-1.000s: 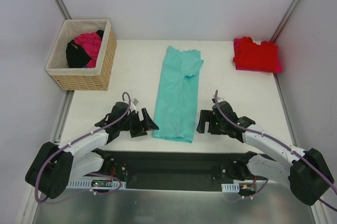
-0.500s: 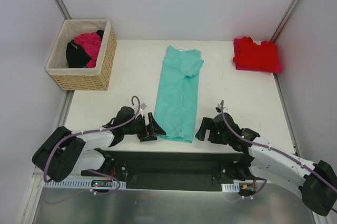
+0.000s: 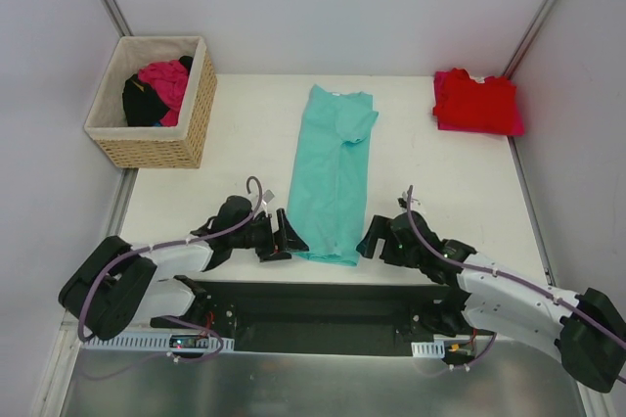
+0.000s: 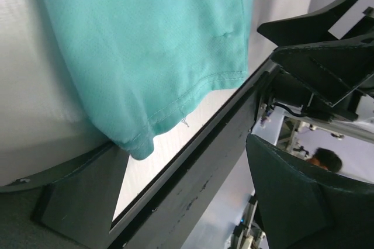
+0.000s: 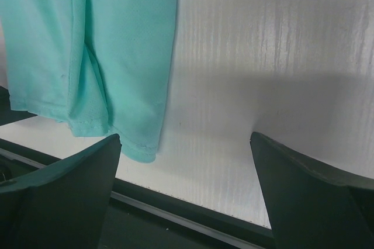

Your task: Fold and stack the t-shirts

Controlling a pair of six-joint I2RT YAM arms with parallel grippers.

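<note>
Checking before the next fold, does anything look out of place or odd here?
Nothing spilled or damaged. The teal t-shirt lies slightly slanted, its near hem close to the edge of the table.

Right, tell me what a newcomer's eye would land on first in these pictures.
A teal t-shirt, folded into a long narrow strip, lies down the middle of the table. The left gripper and right gripper, both open, flank its near hem. A folded red stack sits at the far right corner, a wicker basket of pink and black cloth at the far left.
</note>
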